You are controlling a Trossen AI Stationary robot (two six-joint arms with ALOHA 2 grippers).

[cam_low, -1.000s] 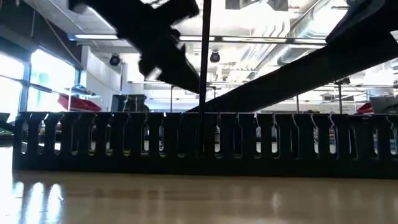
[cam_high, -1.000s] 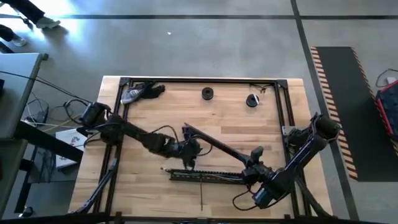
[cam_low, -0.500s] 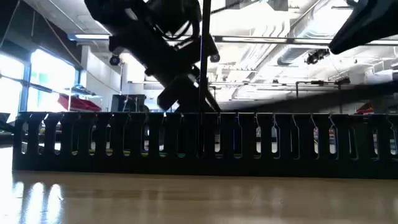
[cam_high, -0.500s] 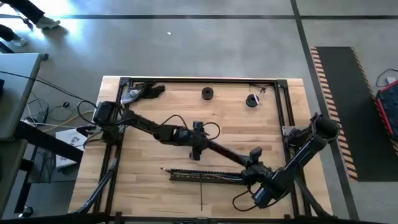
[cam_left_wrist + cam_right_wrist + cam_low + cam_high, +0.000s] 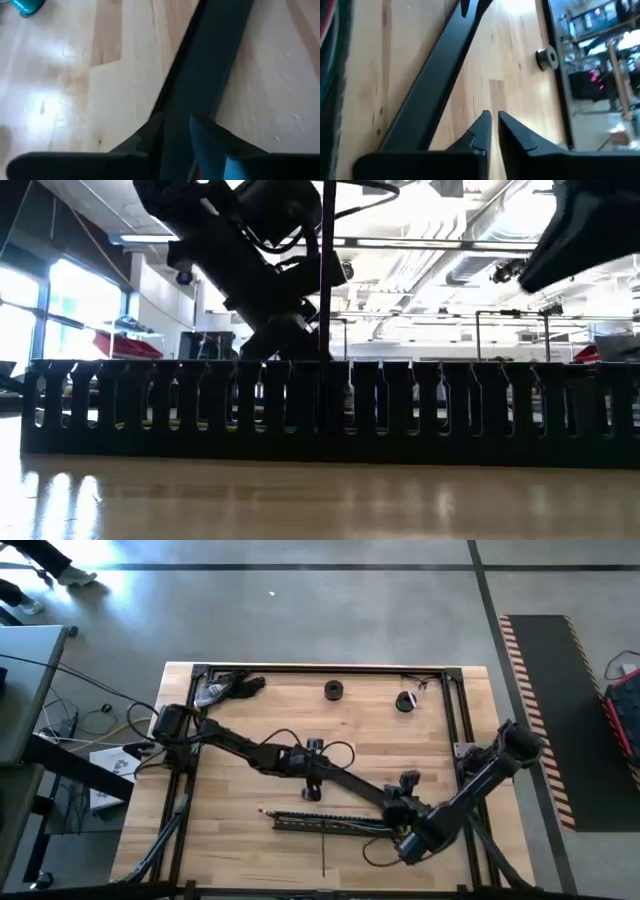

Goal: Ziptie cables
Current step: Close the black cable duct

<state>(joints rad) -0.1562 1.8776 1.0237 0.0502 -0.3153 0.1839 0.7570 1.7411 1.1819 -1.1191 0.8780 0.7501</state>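
A long flat black bar (image 5: 355,788) lies slantwise over the middle of the table. My left gripper (image 5: 314,780) is shut on it near its left end. The black slotted channel (image 5: 330,823) lies along the near side and fills the low view (image 5: 320,410). The cables (image 5: 329,45) lie in it as thin red, green and pale wires. My right gripper (image 5: 493,122) stands at the bar's right end (image 5: 398,804), pointing toward the table's left. Its fingers are slightly apart with nothing between them, and the bar (image 5: 435,80) passes beside them. My left gripper pinches the black bar (image 5: 176,131) between its two fingers, one on each long edge. The fingers come from above and slant down. The bar runs on ahead past the fingertips (image 5: 205,131) over the wood. Whether it is lifted clear of the table, I cannot tell.
Two small black rolls (image 5: 333,690) (image 5: 405,700) stand near the far edge, and a grey and black tool (image 5: 225,688) lies at the far left corner. A thin dark strip stands upright at the channel. A black frame (image 5: 320,668) rims the table.
My left gripper has gone toward the far edge and a little to the right, to take hold of the bar. The bar, which stood tilted high above the channel in the low view, has sunk out of sight behind it. My right arm's elbow has shifted toward the table's left.
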